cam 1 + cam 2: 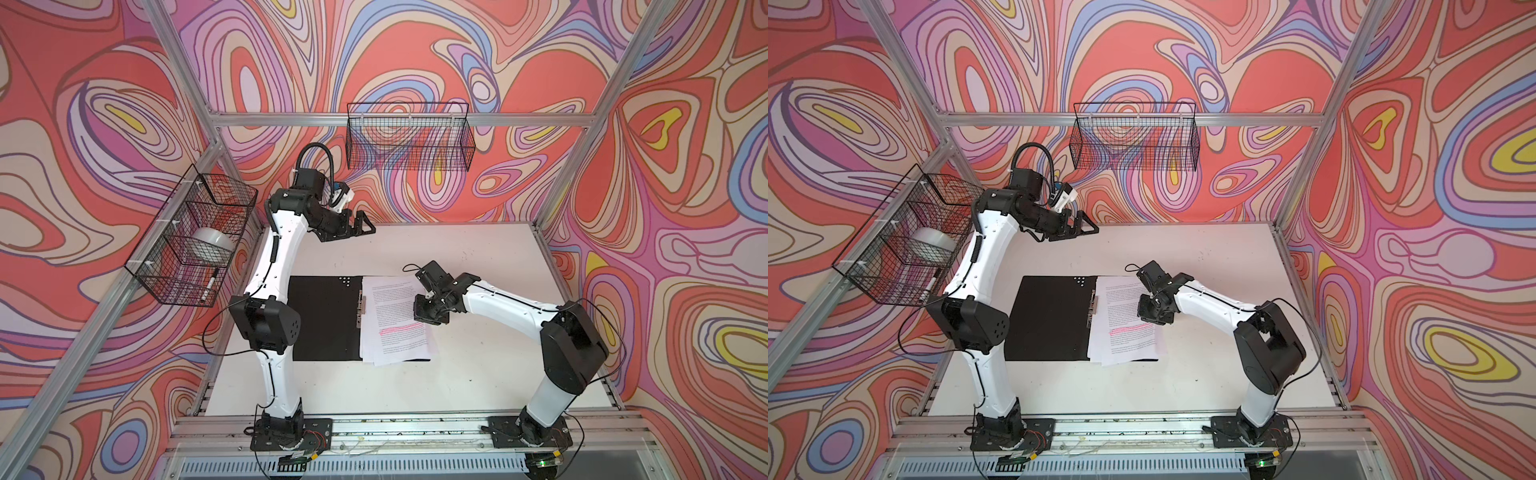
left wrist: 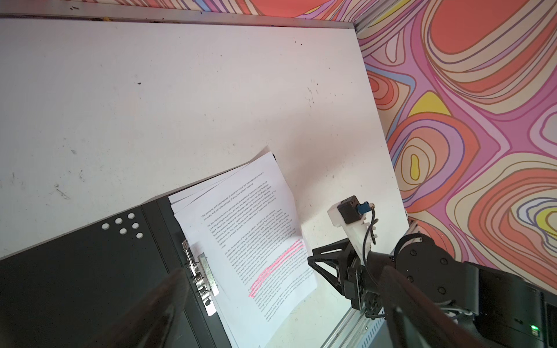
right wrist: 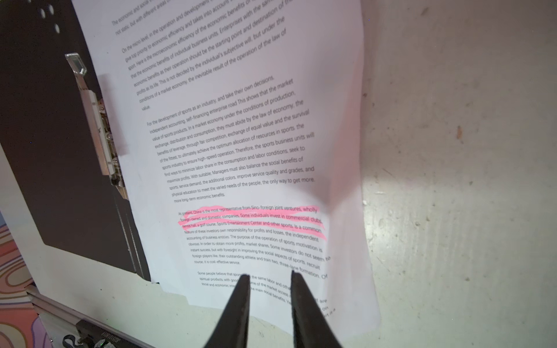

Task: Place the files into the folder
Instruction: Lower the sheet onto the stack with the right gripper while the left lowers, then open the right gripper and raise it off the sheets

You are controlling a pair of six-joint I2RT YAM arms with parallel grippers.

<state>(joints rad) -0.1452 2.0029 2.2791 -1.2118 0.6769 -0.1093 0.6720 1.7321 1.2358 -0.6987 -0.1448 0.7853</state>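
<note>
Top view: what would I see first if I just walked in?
The swirly pink-and-orange walls all around grab you first. Then the open black folder in the middle of the white table, with the files on its right half, some lines marked pink. The right pincer reaches over them.

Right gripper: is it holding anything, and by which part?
Nothing is held. The right gripper is poised over the files, jaws slightly apart, printed text showing between them, no sheet pinched.
</note>
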